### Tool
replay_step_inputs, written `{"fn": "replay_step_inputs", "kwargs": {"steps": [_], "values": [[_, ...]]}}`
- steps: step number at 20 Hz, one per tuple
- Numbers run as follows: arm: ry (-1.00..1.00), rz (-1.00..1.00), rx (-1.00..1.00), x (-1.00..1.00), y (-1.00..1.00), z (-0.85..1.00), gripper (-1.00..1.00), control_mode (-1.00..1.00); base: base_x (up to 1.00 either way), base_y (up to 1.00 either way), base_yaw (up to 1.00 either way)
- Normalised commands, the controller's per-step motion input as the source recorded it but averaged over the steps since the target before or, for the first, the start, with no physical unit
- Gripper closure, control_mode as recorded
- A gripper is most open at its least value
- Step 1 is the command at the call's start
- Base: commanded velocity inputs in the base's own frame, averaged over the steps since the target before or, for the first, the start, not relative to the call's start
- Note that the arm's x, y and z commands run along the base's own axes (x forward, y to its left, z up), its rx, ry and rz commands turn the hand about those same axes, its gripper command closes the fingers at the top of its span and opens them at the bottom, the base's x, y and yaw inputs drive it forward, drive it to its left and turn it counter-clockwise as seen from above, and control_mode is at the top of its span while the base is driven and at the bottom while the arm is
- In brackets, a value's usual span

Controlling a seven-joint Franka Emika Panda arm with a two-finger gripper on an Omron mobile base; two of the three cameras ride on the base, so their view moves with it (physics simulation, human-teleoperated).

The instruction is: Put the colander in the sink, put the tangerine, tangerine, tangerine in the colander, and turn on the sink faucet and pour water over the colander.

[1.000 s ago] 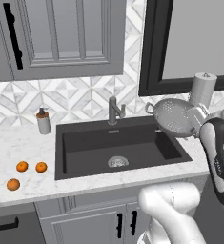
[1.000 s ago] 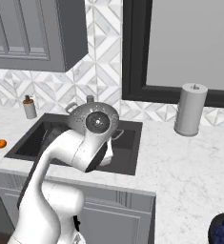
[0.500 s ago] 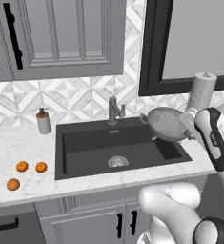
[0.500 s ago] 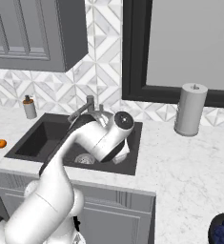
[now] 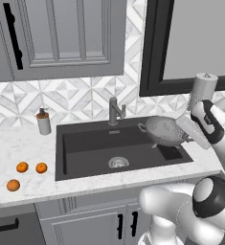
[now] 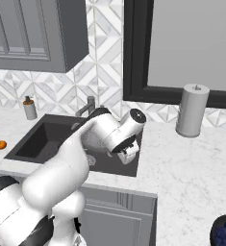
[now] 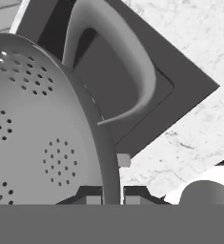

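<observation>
The hand (image 7: 111,195) is closed on the rim of the colander (image 5: 164,131), which hangs tilted over the right end of the sink (image 5: 85,158), near its right wall. In the right base view the arm hides most of the colander. The basin holds nothing; three tangerines (image 5: 22,167) lie on the table (image 5: 18,143) to its left.

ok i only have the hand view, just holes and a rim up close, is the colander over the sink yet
Observer: Yes, the round silver-grey metal colander hangs tilted over the right end of the dark charcoal sink.
Operator: tangerines anywhere?
Observer: Three small orange tangerines lie on the white marble counter left of the sink.
Operator: water on?
Observer: No stream shows at the grey metal faucet.
</observation>
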Motion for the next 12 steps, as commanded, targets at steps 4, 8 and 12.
{"fn": "replay_step_inputs", "kwargs": {"steps": [4, 8, 12], "values": [[0.0, 0.15, 0.0, 0.18, 0.06, -0.48, 1.0, -1.0, 0.0, 0.0, 0.0], [0.0, 0.16, 0.0, 0.24, 0.16, -0.41, 1.0, -1.0, 0.0, 0.0, 0.0], [0.0, 0.16, 0.0, 0.26, 0.32, -0.31, 1.0, -1.0, 0.0, 0.0, 0.0]]}}
